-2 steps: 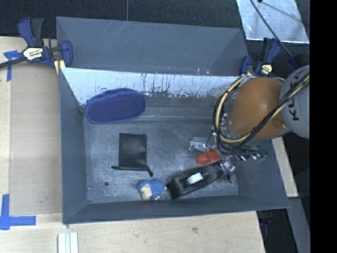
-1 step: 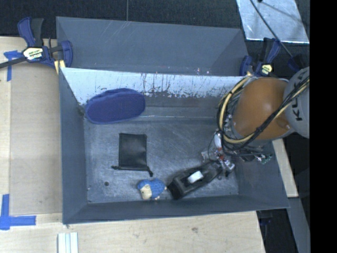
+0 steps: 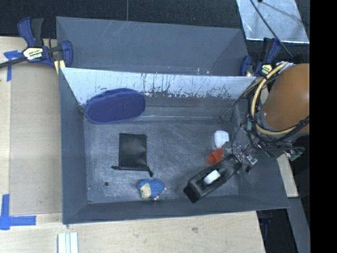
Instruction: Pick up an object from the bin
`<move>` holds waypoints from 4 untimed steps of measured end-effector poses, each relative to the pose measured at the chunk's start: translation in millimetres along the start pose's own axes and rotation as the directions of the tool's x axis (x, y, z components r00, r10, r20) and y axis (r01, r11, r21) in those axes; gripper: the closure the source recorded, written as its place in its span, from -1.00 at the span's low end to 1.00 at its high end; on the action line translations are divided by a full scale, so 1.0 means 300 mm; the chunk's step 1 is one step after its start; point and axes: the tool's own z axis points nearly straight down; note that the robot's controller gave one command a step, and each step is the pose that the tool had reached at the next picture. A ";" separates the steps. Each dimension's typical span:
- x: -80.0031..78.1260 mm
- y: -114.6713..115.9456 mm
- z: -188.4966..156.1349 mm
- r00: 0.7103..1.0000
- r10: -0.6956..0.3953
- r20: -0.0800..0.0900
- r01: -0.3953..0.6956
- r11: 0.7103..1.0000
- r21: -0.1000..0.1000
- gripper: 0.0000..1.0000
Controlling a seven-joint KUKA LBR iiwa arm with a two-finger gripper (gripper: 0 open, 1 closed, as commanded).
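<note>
The pincer (image 3: 196, 187) sits low at the front right of the bin (image 3: 158, 51); its opening cannot be told. 1 small red piece (image 3: 216, 156) lies just behind it, 1 white lump (image 3: 221, 138) beyond

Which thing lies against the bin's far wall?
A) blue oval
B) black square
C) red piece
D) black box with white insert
A: the blue oval sits at the foot of the far wall, near its left end; the other three lie further out on the floor.
</note>
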 end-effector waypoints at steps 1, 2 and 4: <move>0.026 0.022 -0.180 1.000 0.003 0.003 -0.003 1.000 0.000 1.00; -0.043 -0.034 0.123 0.993 -0.115 -0.001 0.115 0.993 -0.009 1.00; -0.229 -0.164 -0.029 0.975 -0.224 0.004 0.224 0.975 -0.001 -1.00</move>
